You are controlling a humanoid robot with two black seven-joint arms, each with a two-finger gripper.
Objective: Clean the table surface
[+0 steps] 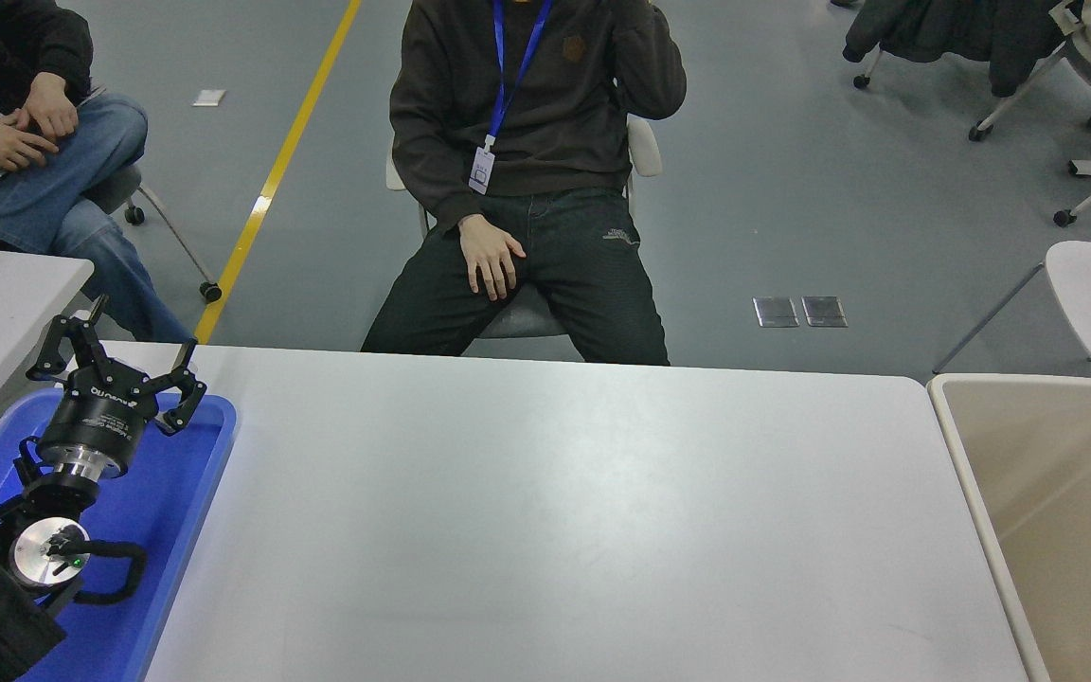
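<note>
One left gripper (119,365) splayed over tray (176,530).

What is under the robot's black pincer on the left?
A blue tray lies under the left pincer, at the white table's left end. The tray's bare parts look empty, but the arm hides the rest, so anything beneath it can't be seen.

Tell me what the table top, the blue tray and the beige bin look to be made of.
Table surface: matte white laminate, probably; faint soft glare. Blue tray: glossy moulded plastic, judging by its rounded rim. Beige bin: smooth plastic, seemingly, with thin walls.
</note>
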